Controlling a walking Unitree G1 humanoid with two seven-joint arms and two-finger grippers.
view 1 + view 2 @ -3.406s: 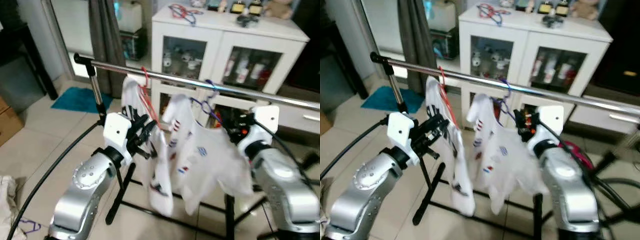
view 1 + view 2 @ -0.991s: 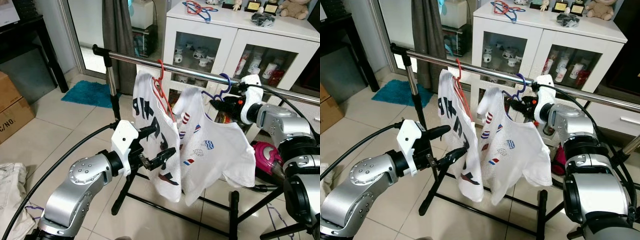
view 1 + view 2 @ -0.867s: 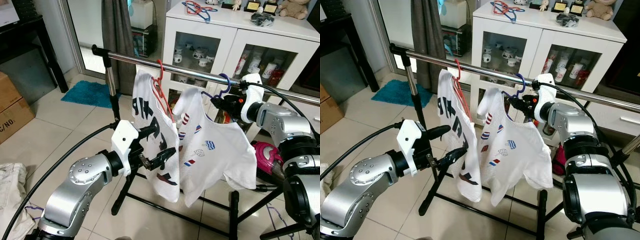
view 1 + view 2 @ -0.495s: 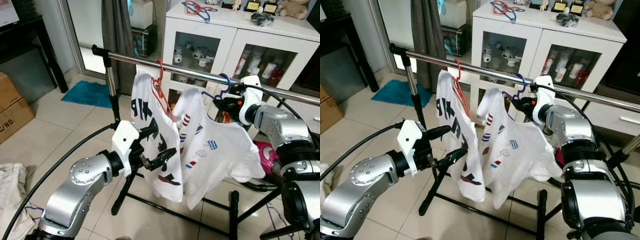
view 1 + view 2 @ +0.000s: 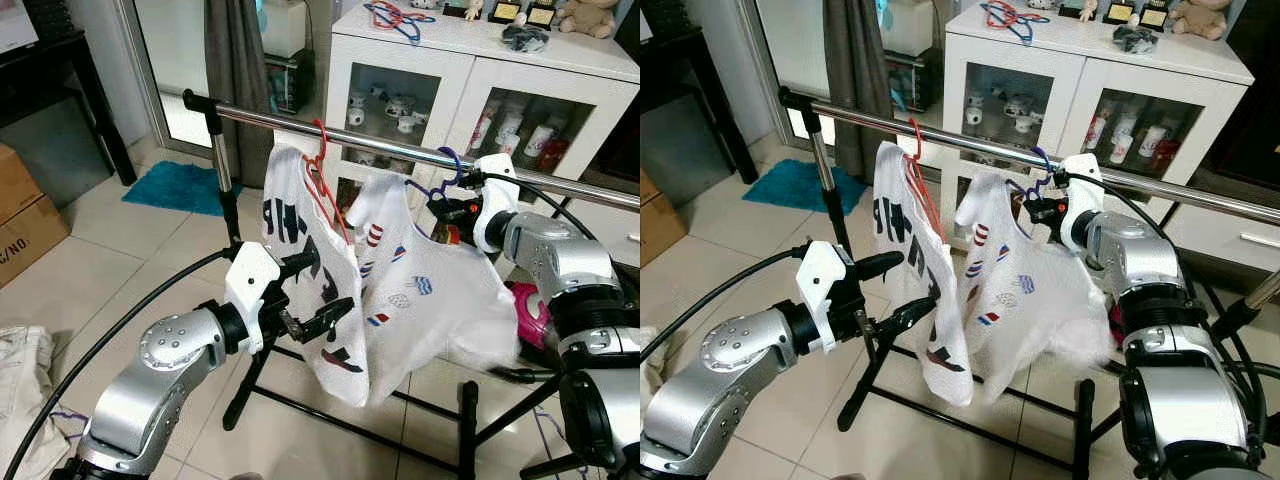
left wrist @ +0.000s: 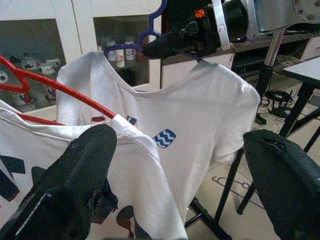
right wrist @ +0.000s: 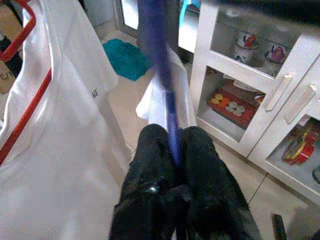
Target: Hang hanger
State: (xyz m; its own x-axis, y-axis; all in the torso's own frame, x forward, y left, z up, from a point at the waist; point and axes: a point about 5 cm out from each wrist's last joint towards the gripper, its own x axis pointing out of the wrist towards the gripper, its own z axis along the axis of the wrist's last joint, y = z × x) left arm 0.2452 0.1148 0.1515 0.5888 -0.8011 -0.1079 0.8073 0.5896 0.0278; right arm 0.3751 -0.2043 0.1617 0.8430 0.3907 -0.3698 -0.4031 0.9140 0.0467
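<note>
Metal and black fingers come first: the left hand (image 5: 318, 292) hangs low in front of the rack with its two fingers spread wide, gripping nothing, its tips just beside the lower half of the lettered white shirt (image 5: 305, 255) that hangs on the red hanger (image 5: 322, 185). Beyond it and to the right, the second white shirt (image 5: 420, 290) hangs on the blue hanger (image 5: 437, 182), whose hook curls at the silver rail (image 5: 300, 130), seemingly over it, though the exact seating is hard to make out. The right hand (image 5: 1038, 212) is raised to just under that rail, its fingers (image 7: 155, 165) pinched tight on the blue wire below the hook, as the right wrist view shows plainly. The step in hand looks like the last one: settling the hook on the bar. The next move calls for checking that the hook bears on the rail, then parting the fingers and drawing the arm back and down without snagging the collar or dragging the hanger along the bar. Farther off stand the white cabinet (image 5: 560, 75) with glass doors and, at the left on the floor, a teal mat (image 5: 170, 187).
</note>
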